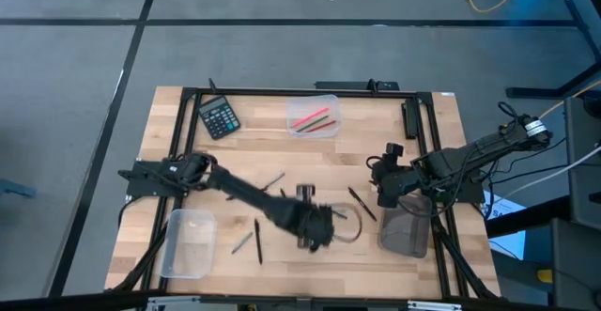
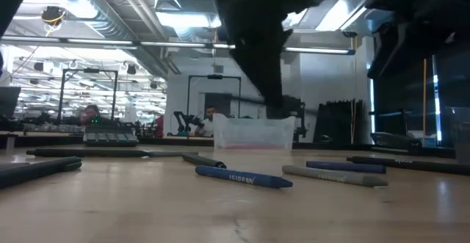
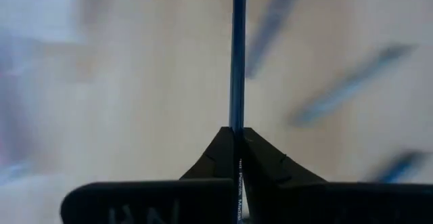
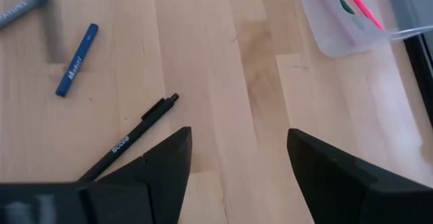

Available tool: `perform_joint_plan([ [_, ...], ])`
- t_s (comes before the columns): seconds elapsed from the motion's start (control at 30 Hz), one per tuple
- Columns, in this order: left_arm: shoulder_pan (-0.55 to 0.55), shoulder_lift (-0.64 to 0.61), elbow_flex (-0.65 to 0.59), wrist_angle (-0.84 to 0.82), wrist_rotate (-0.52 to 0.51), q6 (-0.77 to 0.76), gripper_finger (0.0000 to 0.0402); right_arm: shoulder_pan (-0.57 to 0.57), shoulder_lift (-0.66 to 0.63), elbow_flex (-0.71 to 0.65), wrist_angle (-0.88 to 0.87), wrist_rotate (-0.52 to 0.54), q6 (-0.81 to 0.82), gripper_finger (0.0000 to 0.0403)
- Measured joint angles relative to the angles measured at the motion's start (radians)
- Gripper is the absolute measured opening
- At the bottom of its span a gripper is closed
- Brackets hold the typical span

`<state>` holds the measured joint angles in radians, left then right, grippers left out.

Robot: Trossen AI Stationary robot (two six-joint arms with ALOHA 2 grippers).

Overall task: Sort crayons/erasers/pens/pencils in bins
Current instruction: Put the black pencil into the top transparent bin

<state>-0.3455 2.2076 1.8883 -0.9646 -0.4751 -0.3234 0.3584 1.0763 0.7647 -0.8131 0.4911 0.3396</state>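
Our left gripper (image 3: 237,139) pinches a thin blue pencil (image 3: 237,55) over the middle of the wooden counter (image 1: 254,151).

We see its fingers (image 3: 270,163) closed tight around the pencil's middle. Our right gripper (image 4: 237,156) hovers with fingers wide apart and empty, beside the smoky grey plastic bin (image 1: 406,233); a black pen (image 4: 132,139) lies just beneath it.
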Motion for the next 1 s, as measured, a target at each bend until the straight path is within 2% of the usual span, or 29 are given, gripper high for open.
perform_joint_plan([
  [0.1,0.072,-0.043,-0.002,-0.021,-0.037,0.051,0.0003,0.000,-0.001,0.000,0.017,0.003,0.000,0.0245],
  [0.37,0.320,-0.110,-0.004,-0.028,-0.047,0.268,0.0003,0.000,-0.028,0.001,0.007,0.024,-0.010,0.0245],
  [0.63,0.587,-0.110,-0.004,0.001,-0.028,0.445,0.0003,-0.047,-0.076,0.001,0.007,0.152,-0.112,0.0245],
  [0.73,0.670,-0.110,-0.004,0.044,0.036,0.483,0.0003,-0.103,-0.097,0.001,0.010,0.155,-0.156,0.0245],
  [0.87,0.733,-0.112,-0.039,0.162,0.210,0.539,0.0002,-0.192,-0.118,0.001,0.022,0.156,-0.188,0.0245],
  [1.0,0.745,-0.112,-0.085,0.212,0.238,0.576,0.0002,-0.261,-0.125,0.001,0.023,0.153,-0.183,0.0245],
])
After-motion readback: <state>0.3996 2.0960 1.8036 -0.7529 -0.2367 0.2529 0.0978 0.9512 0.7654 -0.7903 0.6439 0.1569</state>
